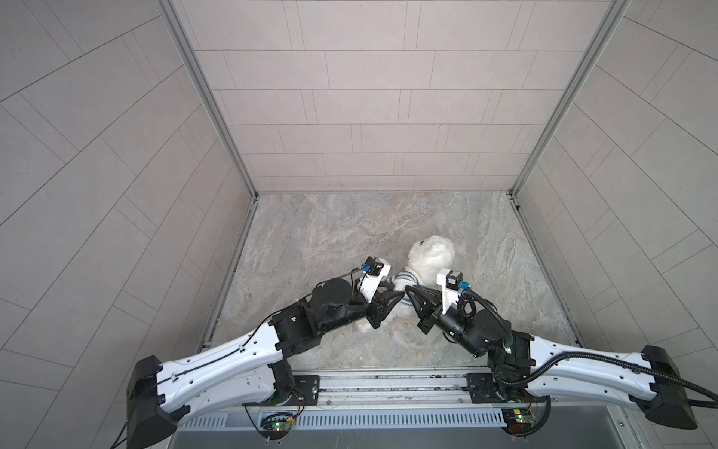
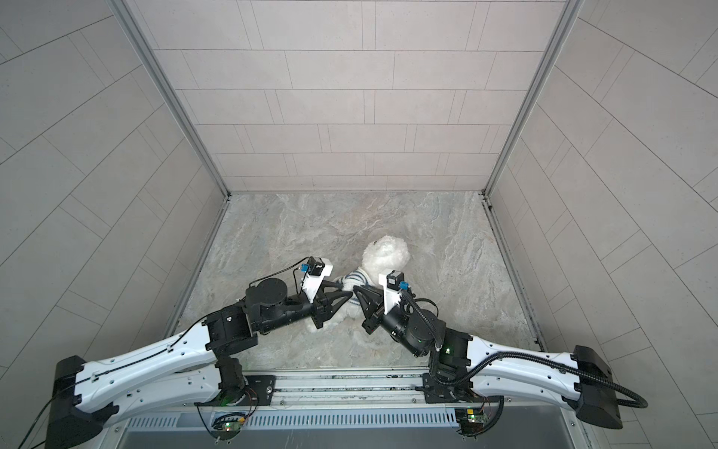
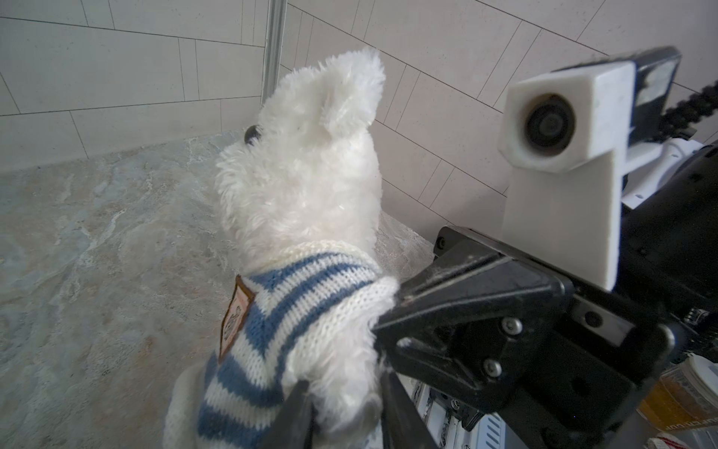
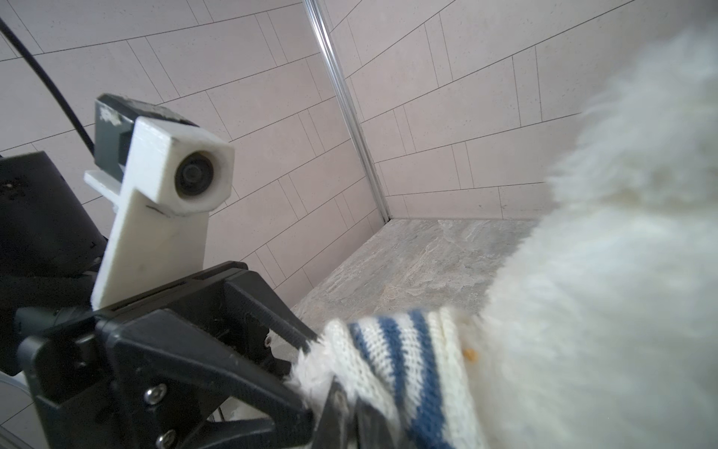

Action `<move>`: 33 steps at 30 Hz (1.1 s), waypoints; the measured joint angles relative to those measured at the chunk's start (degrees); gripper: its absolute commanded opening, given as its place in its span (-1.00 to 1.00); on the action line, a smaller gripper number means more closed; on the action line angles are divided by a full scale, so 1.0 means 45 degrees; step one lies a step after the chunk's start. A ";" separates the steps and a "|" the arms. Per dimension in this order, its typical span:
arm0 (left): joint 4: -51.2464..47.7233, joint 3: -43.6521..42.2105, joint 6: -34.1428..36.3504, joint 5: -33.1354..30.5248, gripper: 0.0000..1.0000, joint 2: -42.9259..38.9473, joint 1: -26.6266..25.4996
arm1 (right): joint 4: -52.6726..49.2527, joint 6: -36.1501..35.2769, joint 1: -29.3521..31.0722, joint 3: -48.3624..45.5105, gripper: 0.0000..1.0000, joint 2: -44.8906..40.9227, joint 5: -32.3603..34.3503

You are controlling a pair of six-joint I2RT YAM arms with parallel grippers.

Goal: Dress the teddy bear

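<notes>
Left wrist view puts my left gripper (image 3: 345, 388) at the near edge, its jaws drawn narrow onto one paw of the teddy bear (image 3: 307, 167), with white fur bulging between the two fingers. Past that, the bear lies on the marble tabletop (image 3: 97, 241), about mid-table in both top views, between my two arms and facing the back wall. The striped shirt (image 3: 303, 307) is already over its head. The collar rings the neck and the badge (image 3: 235, 322) sits on the chest, so I judge only the sleeves and hem need settling. Further right, my right gripper (image 3: 390, 311) is closed on the white knit cuff at the shoulder. I expect the bear to be very light and soft all through. It will probably squash and tip rather than resist a pull, and the loose pile will likely slip in a shallow pinch. I would therefore hold a limb across its stuffed core, close to the body. I would take the shirt only by its ribbed cuff or hem, since the knit looks stretchy and prone to snag.
</notes>
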 measured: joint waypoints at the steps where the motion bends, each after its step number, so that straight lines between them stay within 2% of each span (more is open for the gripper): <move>1: 0.0019 0.0000 0.0005 -0.0029 -0.47 0.0019 0.0000 | 0.0000 0.0010 0.0000 0.0000 -1.00 0.0005 -0.0005; 5: 0.0044 -0.0005 0.0000 -0.0194 -1.00 0.0078 -0.0005 | 0.0024 0.0010 -0.0005 0.0000 -1.00 0.0107 0.0024; 8: 0.0024 -0.0044 0.0073 -0.0291 -1.00 0.0053 -0.0015 | 0.0019 0.0005 -0.0029 0.0000 -0.95 0.0214 0.0063; 12: 0.0131 -0.0262 -0.0141 -0.0180 -1.00 -0.0223 0.0063 | 0.0015 -0.0058 -0.0019 -0.0019 -0.62 0.0185 0.0010; 17: 0.0675 -0.0889 -0.1384 0.1093 -1.00 -0.0942 0.1559 | -0.0097 -0.1409 -0.0010 -0.0738 -0.35 -0.0612 -0.0782; 20: 0.0801 -0.1001 -0.2181 0.2103 -1.00 -0.1083 0.2681 | -0.0690 -0.2278 -0.0015 -0.1083 -0.27 -0.1093 -0.1336; 23: 0.0782 -0.0991 -0.2720 0.2875 -1.00 -0.1234 0.3337 | -0.1302 -0.2866 -0.0005 -0.1200 -0.21 -0.1399 -0.1807; 33: 0.0296 -0.0588 -0.3458 0.5042 -1.00 -0.1239 0.3395 | -0.1559 -0.4337 0.0010 -0.1360 -0.17 -0.1758 -0.1972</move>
